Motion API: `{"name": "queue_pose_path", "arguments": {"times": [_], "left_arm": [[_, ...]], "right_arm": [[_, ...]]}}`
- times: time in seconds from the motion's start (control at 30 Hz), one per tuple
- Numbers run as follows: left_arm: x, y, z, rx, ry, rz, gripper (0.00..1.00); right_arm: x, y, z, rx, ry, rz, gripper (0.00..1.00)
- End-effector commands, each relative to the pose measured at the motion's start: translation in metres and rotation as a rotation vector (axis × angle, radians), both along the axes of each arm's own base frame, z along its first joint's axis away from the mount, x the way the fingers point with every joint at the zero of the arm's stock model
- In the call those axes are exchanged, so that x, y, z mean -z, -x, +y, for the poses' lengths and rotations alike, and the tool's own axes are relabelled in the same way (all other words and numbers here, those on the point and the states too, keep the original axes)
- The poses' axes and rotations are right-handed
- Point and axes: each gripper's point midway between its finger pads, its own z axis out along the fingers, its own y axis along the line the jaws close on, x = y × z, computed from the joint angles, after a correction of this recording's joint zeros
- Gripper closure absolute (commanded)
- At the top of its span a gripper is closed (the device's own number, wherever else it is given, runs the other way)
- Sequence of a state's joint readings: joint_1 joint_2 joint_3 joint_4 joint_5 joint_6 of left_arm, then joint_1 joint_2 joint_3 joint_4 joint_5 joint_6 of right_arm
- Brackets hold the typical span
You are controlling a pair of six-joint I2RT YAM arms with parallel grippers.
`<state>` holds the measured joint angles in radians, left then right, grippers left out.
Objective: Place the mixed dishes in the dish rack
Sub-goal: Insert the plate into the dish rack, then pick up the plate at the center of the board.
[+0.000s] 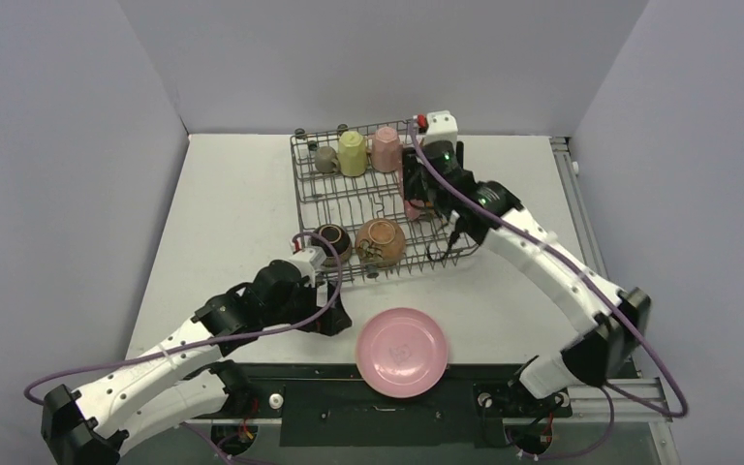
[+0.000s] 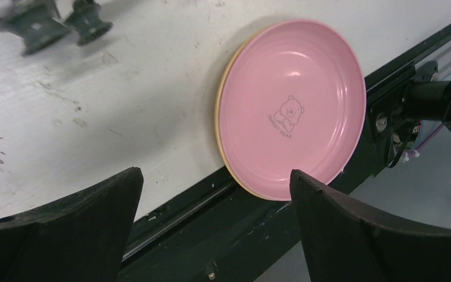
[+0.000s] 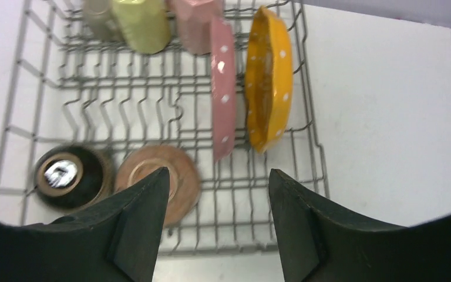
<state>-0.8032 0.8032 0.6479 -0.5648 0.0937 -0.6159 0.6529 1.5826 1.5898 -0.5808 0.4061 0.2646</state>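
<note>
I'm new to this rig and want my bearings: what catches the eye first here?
The pink plate stands out first, lying flat at the near edge of the table, before the open left end effector. Next, the orange dotted plate stands on edge in the dish rack, below the open right end effector.

The scene is lit brightly and evenly from overhead, and only soft shadows are cast on the white table [image 1: 232, 213]. In the left wrist view a small glare spot is seen on the pink plate [image 2: 293, 111], and the dark shapes [image 2: 35, 23] at the upper left are smeared by blur. In the right wrist view a reflection is caught on the dark brown bowl [image 3: 70, 176], and the pale yellow mug [image 3: 141, 23] is rendered soft.
</note>
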Motion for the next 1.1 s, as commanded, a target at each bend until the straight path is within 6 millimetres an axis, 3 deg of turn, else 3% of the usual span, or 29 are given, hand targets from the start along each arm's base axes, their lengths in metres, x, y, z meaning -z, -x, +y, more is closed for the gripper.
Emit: {"name": "queue_pose_path", "arguments": {"times": [0.0,0.1,0.27,0.47,0.57,0.77,1.07], "left_arm": [[0.0,0.009,-0.027,-0.004,0.084,0.036,0.11],[0.009,0.023,-0.041,0.002,0.1,0.071,0.17],[0.029,0.038,-0.051,-0.001,0.112,0.118,0.32],[0.058,0.042,-0.053,-0.028,0.087,0.156,0.39],[0.071,0.044,-0.055,-0.028,0.063,0.177,0.4],[0.081,0.045,-0.058,-0.024,0.053,0.193,0.41],[0.088,0.045,-0.055,-0.028,0.044,0.192,0.42]], "right_arm": [[0.005,0.066,-0.005,-0.021,-0.123,0.02,0.45],[0.033,0.11,-0.006,-0.054,-0.207,0.115,0.49],[0.095,0.178,-0.028,-0.058,-0.291,0.258,0.54],[0.154,0.227,-0.05,-0.032,-0.373,0.374,0.56],[0.172,0.24,-0.056,-0.025,-0.383,0.408,0.58],[0.198,0.255,-0.049,-0.045,-0.406,0.485,0.65],[0.22,0.264,-0.042,-0.055,-0.36,0.545,0.72]]}}
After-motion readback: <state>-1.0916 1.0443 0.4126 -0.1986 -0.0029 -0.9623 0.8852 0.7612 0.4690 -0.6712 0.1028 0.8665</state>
